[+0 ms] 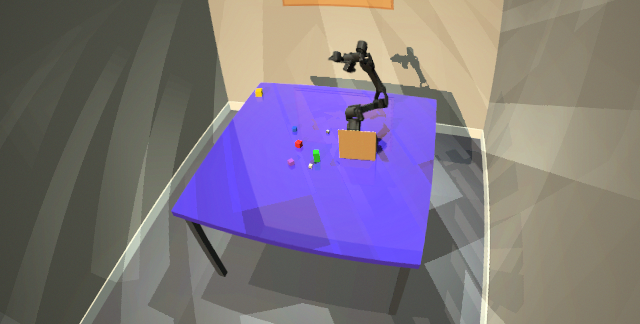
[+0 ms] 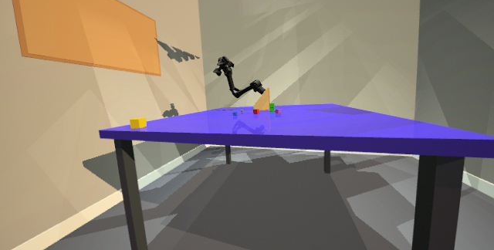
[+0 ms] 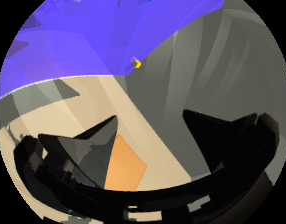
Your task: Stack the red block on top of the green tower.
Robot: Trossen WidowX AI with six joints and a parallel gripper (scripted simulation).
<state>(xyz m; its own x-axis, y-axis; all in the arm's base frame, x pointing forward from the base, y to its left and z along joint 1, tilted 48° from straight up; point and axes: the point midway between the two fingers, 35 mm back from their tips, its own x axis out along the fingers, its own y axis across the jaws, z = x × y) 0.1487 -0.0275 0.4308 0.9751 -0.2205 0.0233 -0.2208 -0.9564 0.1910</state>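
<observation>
The red block [image 1: 298,144] [image 2: 256,111] lies on the purple table, apart from the tower. The green tower [image 1: 316,156] [image 2: 272,107] stands upright, to the right of the red block in the top and exterior views. My gripper [image 3: 151,116] is open, with nothing between its fingers in the wrist view. In the top and exterior views the gripper [image 1: 332,58] [image 2: 216,72] is high above the table, well away from the block and the tower. Neither the red block nor the green tower shows in the wrist view.
An upright orange panel [image 1: 357,145] [image 2: 263,101] stands between the arm's base and the tower. A pink block [image 1: 291,162] [image 2: 278,111] and a small white block [image 1: 310,166] lie near the tower. A blue block [image 1: 294,129] [image 2: 235,113] lies behind the red one. A yellow block [image 1: 258,92] [image 2: 138,123] [image 3: 137,64] sits at a corner.
</observation>
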